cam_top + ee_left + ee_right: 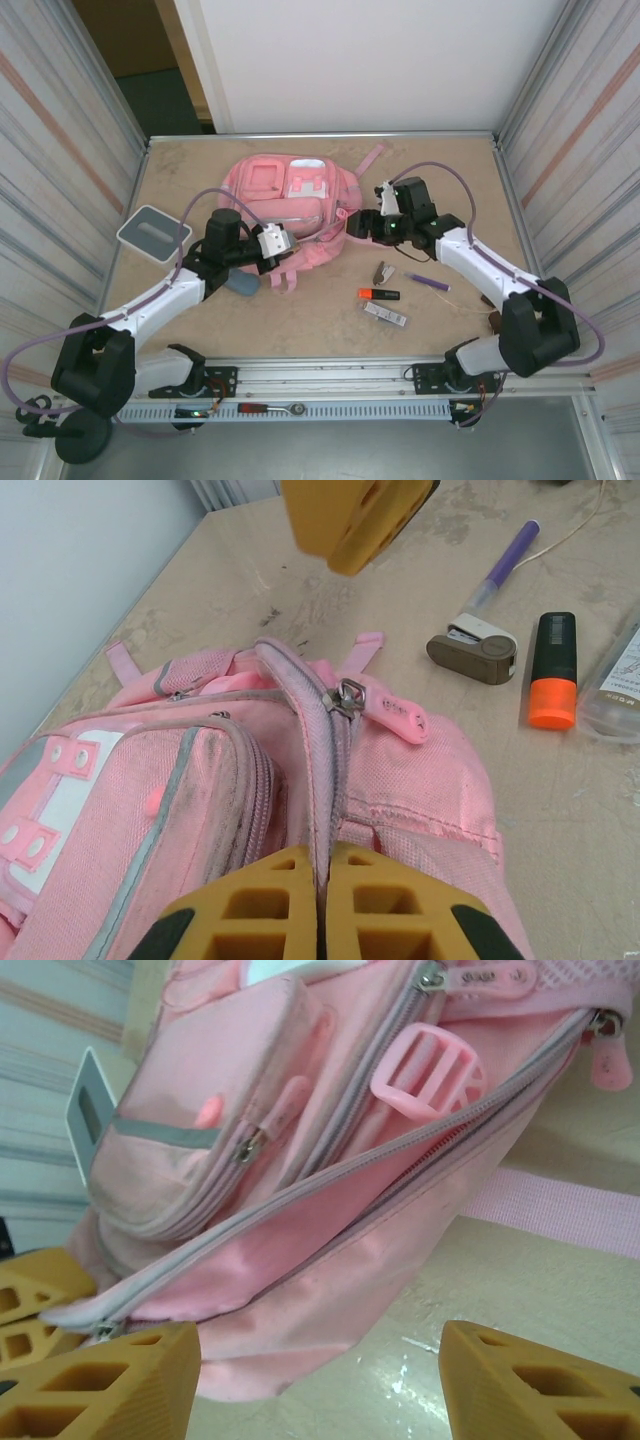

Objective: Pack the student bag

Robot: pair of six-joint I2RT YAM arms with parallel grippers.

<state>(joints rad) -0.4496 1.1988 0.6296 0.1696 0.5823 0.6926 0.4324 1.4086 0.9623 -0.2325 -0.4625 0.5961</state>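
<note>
The pink student bag (290,195) lies flat on the table, front pockets up. My left gripper (288,241) is shut on the bag's grey zipper edge (322,780) at its near side, with the strip pinched between the yellow fingers (270,900). The main compartment's zip (330,1185) stands parted, showing pink lining. My right gripper (349,225) is at the bag's right side. It is open (320,1380), its fingers (110,1385) wide apart. The bag's lower edge (300,1350) hangs just ahead of them, ungripped.
On the table right of the bag lie a stapler (383,272), an orange highlighter (378,294), a purple pen (428,282) and a clear tube (385,315). A box with a grey lid lies at the left. A blue-grey object (242,285) sits under the left arm.
</note>
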